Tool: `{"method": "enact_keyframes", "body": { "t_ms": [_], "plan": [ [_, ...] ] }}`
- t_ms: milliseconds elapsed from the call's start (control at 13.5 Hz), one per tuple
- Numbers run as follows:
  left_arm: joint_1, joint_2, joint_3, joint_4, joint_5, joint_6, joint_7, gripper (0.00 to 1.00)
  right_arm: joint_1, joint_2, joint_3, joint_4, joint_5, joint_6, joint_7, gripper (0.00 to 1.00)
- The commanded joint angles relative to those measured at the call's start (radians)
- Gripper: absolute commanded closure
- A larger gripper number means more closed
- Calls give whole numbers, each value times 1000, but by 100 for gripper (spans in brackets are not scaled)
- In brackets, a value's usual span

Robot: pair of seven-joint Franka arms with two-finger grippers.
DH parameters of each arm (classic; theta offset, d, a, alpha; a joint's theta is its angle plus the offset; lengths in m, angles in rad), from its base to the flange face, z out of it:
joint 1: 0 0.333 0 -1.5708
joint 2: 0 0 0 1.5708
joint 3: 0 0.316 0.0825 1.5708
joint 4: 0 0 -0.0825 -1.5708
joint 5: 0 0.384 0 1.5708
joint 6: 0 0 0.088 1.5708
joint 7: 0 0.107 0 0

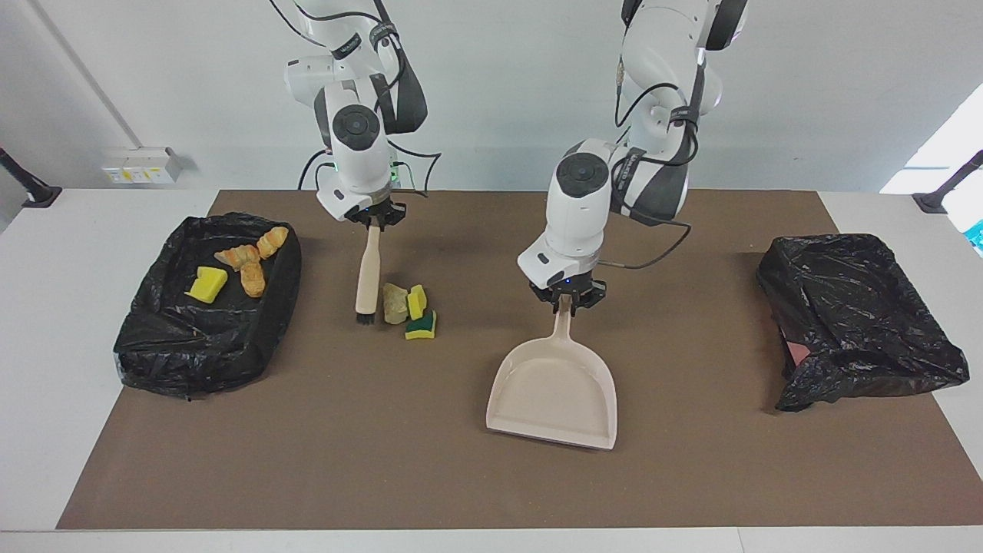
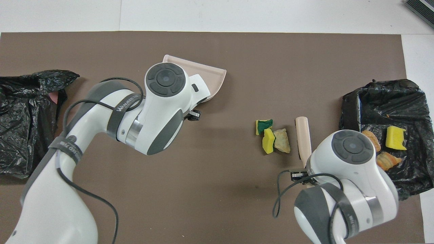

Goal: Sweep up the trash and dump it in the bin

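Now, taken from the biggest thing down to the smallest:
Table (image 1: 230, 461): it is carrying a brown mat, with a black-lined bin at each end.
Bin at the right arm's end (image 1: 153, 361): it is already holding four scraps, a yellow sponge chunk (image 1: 206, 284) and three bread-like pieces (image 1: 249, 261).
Bin at the left arm's end (image 1: 852, 322): it is lying crumpled, and I cannot tell what is inside.
Dustpan (image 1: 553, 395): it is held tilted just above the middle of the mat, mouth facing away from the robots.
Left gripper (image 1: 567, 301): its fingers are pinching tight on the dustpan's handle tip.
Brush (image 1: 369, 276): it is standing bristles-down on the mat, just beside the loose scraps on the side toward the right arm's bin.
Right gripper (image 1: 375, 219): its fingers are clamping the top of the brush handle.
Loose trash: a pale lump (image 1: 394, 302), a yellow sponge (image 1: 416, 301) and a green-backed sponge (image 1: 421, 326) are sitting bunched together, touching, between brush and dustpan, well apart from the pan.
Step in hand: sweeping, I judge, with three scraps left to collect.
Next move: the pan's mouth is needing to face the pile and lie flat, so the brush is pushing toward it.
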Motion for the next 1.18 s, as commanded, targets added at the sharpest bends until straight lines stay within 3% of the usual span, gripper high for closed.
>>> {"method": "enact_keyframes", "body": {
  "t_ms": [0,222,370,666,887,1109],
  "plan": [
    [59,-84,-1,-25,18,-92,240,100,-24,-61,5,-28,-37,-57,-3,100],
    [134,-136,1,-39,18,-152,573,100,-38,-63,9,-78,-37,-31,-74,100],
    [184,-147,1,-39,18,-178,787,100,-34,-13,13,-82,-19,19,-69,100],
    [209,-152,1,-67,50,-137,1176,100,-8,27,13,-83,72,84,-48,100],
    [203,-193,1,-163,54,-54,1348,100,4,61,13,-92,93,139,-25,100],
    [160,-227,1,-299,55,84,1329,100,19,75,13,-101,95,174,-23,100]
  ]
}}
